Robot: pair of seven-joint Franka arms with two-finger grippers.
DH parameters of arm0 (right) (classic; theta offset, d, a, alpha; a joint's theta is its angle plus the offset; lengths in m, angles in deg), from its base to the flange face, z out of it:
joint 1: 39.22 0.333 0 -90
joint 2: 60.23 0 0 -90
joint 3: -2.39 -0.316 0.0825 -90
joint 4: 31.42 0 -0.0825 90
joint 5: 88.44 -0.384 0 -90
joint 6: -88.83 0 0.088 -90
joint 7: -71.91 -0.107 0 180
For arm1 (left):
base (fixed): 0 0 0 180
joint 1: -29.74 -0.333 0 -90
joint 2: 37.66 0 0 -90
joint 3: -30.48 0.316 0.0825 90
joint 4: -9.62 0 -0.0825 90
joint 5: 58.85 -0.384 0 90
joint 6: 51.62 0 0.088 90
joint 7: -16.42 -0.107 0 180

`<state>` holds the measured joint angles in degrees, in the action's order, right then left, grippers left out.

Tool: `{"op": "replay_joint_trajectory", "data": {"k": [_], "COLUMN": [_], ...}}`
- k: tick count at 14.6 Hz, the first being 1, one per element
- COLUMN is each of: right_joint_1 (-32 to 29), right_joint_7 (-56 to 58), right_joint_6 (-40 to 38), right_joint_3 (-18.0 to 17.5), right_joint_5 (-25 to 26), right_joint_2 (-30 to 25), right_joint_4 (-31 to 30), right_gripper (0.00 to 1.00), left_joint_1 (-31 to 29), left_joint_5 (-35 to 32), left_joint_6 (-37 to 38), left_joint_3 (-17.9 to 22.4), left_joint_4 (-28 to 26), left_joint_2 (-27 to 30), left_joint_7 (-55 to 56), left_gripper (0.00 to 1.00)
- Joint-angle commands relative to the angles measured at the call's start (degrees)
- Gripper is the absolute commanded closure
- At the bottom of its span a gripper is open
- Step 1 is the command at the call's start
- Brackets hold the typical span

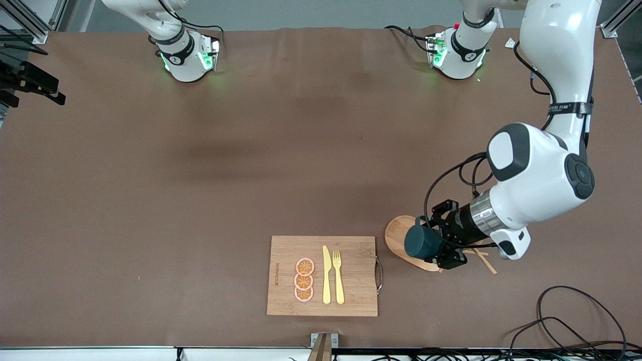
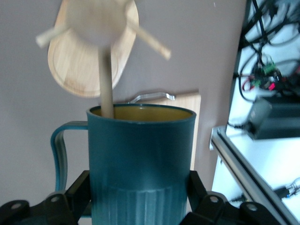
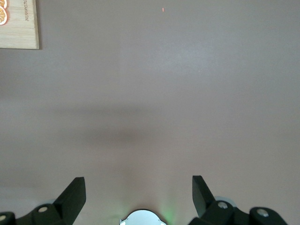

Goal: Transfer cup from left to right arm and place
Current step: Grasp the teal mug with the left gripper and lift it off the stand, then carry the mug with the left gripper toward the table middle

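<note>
The right gripper (image 3: 138, 194) waits high over bare table, jaws spread wide, holding nothing. Moving along: the cutting board (image 1: 322, 276) carries a knife (image 1: 326, 275), a fork (image 1: 338, 277) and orange slices (image 1: 304, 280). Then the left gripper (image 1: 437, 244) is clamped on the cup (image 1: 422, 241), which hangs on a peg of the wooden rack (image 1: 401, 235). It looks rigid, light and slick; the ribbed body seems the safest hold. Only the left wrist view shows the peg (image 2: 106, 79) inside the cup's mouth and the handle (image 2: 61, 154) sticking out sideways.

Dark teal ribbed cup (image 1: 423, 241), mustard inside; brown table (image 1: 200, 175).
</note>
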<state>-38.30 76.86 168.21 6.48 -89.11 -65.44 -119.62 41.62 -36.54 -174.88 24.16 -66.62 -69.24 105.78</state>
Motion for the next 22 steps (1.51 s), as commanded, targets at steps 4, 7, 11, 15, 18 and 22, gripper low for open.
{"op": "replay_joint_trajectory", "data": {"k": [4, 7, 11, 15, 18, 22], "right_joint_1": [0.1, 0.1, 0.1, 0.0, -0.3, -0.4], "right_joint_7": [0.5, 0.5, -0.1, -0.3, -0.3, 0.2], "right_joint_6": [0.2, 0.2, 0.2, 0.2, 0.2, 1.0], "right_joint_3": [0.0, 0.0, 0.1, 0.1, 0.1, 0.2], "right_joint_5": [0.7, 0.8, 0.8, 0.7, 0.7, 0.8], "right_joint_2": [-1.4, -1.2, -0.9, -0.9, -0.2, 2.9], "right_joint_4": [-1.1, -0.6, -0.5, 0.0, 0.0, 0.5], "right_gripper": [0.0, 0.0, 0.0, 0.0, 0.0, 0.0], "left_joint_1": [12.6, 20.1, 29.9, 39.3, 44.3, 48.7], "left_joint_5": [-13.4, -25.4, -43.5, -62.1, -76.0, -93.9], "left_joint_6": [0.9, 0.6, -0.3, -2.1, -2.1, -1.4], "left_joint_3": [-0.3, -0.4, -0.4, -0.4, -0.3, 0.0], "left_joint_4": [-0.7, -0.7, -0.9, -1.2, -1.2, -1.2], "left_joint_2": [5.5, 5.0, 2.8, -3.3, -8.5, -15.1], "left_joint_7": [7.2, 10.1, 14.1, 21.7, 25.8, 33.3], "left_gripper": [0.43, 0.42, 0.42, 0.43, 0.47, 0.49]}}
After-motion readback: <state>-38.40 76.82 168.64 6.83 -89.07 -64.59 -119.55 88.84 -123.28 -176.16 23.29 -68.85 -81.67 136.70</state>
